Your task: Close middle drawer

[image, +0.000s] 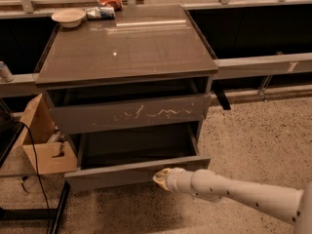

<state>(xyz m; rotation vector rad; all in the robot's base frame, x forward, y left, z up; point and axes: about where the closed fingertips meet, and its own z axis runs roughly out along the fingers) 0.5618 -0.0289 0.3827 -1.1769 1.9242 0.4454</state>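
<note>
Grey cabinet top (126, 52) with bowl (68, 17), lying can (100, 12); end effector (162, 178) below, above floor (253, 145)

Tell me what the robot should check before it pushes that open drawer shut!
1. Middle drawer is pulled out: ok.
2. Gripper sits at the drawer's front, right of centre: ok.
3. Gripper really touches the front: cannot tell.
4. Scratched drawer above is out of the way: ok.
5. Cardboard box sits beside the cabinet, not in front of the drawer: ok.
</note>
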